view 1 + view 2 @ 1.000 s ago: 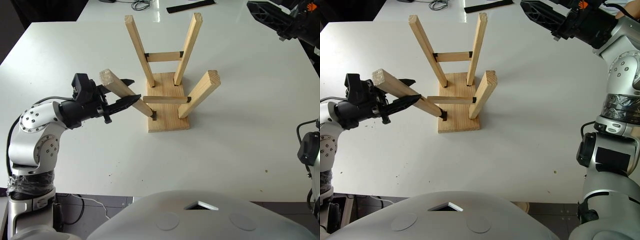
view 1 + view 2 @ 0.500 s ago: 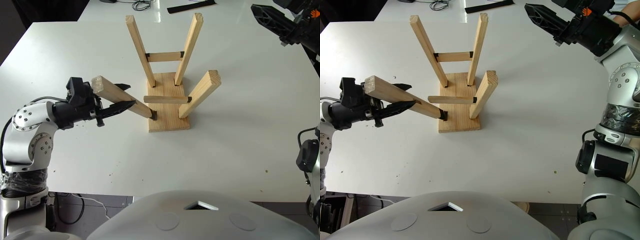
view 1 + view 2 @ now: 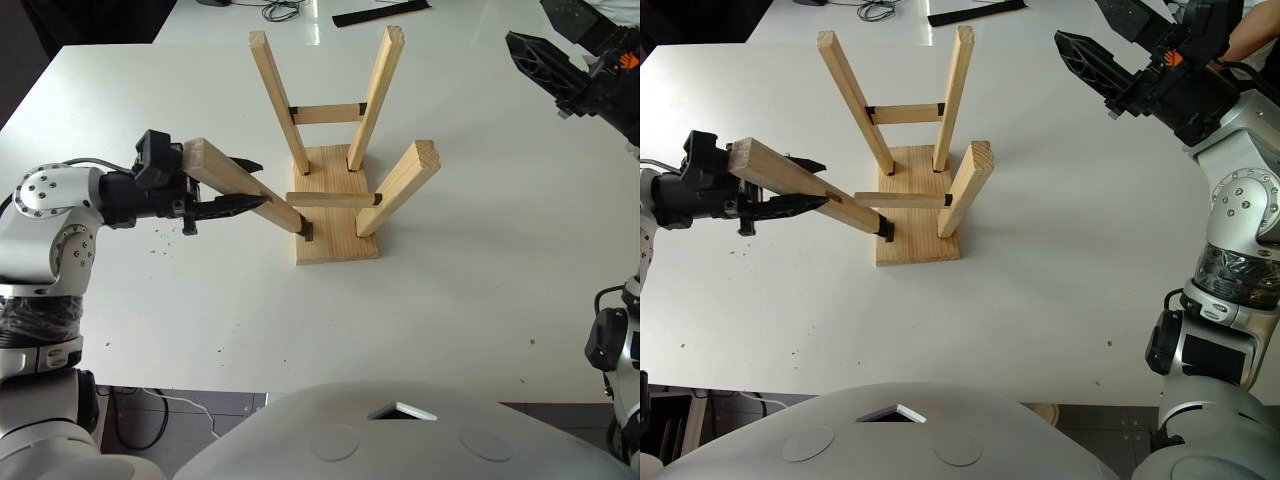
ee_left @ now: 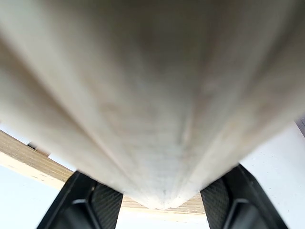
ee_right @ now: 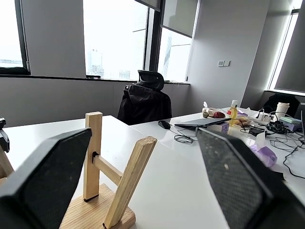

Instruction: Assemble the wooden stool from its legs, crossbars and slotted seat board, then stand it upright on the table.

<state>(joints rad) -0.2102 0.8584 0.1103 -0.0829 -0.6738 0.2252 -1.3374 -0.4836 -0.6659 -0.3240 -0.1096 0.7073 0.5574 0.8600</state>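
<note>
The stool (image 3: 335, 175) sits upside down mid-table, its seat board (image 3: 335, 238) flat on the white table (image 3: 480, 290) and its legs pointing up. The left gripper (image 3: 255, 185) is clamped on the near-left leg (image 3: 215, 167), which slants steeply out to the left with its lower end at the board's near-left corner, close by the left end of the near crossbar (image 3: 335, 199). The right gripper (image 3: 1077, 18) hangs above the table's far right, fingers spread wide and empty.

Head eyes share the table (image 3: 480, 300) from above; wrists look closer
</note>
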